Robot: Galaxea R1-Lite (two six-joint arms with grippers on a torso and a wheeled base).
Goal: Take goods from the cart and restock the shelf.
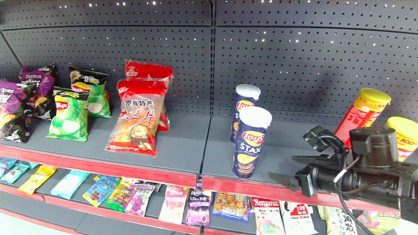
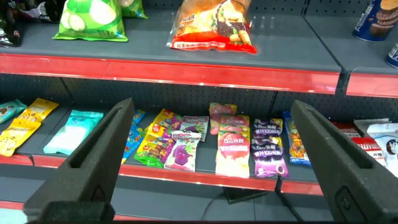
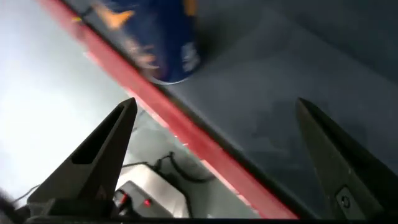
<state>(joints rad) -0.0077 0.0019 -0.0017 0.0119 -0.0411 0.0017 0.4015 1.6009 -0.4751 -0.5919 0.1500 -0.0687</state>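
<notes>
Bright, even light, glints dotting the pegboard (image 1: 294,49), a soft shadow (image 1: 313,85) across it, edges bowed.

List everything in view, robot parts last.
purple chip bags: two, purple and black, upper shelf, far left
green chip bags: two, green, beside the purple ones
red snack bags: two, red and clear, upper shelf middle
blue canisters: two, blue with white lids, right of red bags
yellow-lidded canisters: two, red with yellow lids, far right
candy packets: many, mixed colours, lower shelf
left gripper: one, black, jaws open, facing lower shelf
right gripper: one, black, jaws open, at upper shelf's front edge, right of blue canisters
</notes>
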